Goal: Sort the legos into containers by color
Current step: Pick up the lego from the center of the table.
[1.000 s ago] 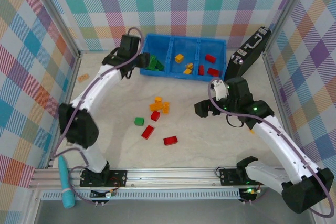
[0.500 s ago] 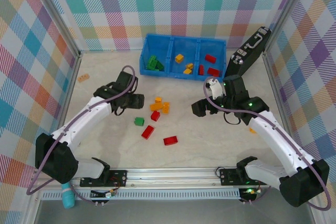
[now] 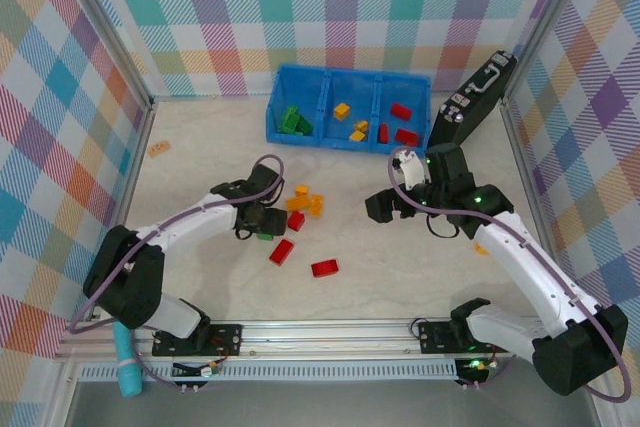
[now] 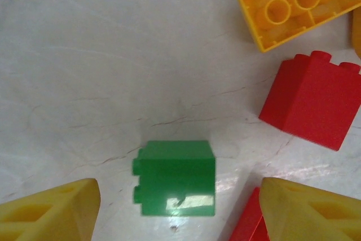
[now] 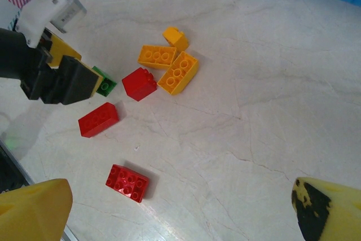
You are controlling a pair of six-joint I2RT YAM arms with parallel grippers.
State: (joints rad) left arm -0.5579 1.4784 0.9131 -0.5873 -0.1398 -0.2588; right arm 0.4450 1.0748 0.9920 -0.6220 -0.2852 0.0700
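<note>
The blue tray (image 3: 276, 107) stands at the back, its containers holding green legos (image 3: 292, 120) on the left, yellow ones (image 3: 343, 111) in the middle and red ones (image 3: 402, 112) on the right. Loose legos lie mid-table: a green brick (image 4: 176, 178), three red ones (image 5: 139, 83) (image 5: 98, 119) (image 5: 127, 183) and three yellow ones (image 5: 178, 73). My left gripper (image 4: 180, 210) is open and low over the green brick, one finger on each side, not touching it. My right gripper (image 5: 180, 213) hangs wide open and empty over bare table to the right of the pile.
A black case with a handle (image 3: 475, 97) leans at the tray's right end. A small orange piece (image 3: 158, 149) lies by the left wall. The metal frame rail (image 3: 330, 332) runs along the near edge, with a teal object (image 3: 124, 347) at its left.
My left arm swung back from the tray's green compartment to the loose pile and came down over the green brick, jaws widening. The right arm shifted slightly left, then held still.
</note>
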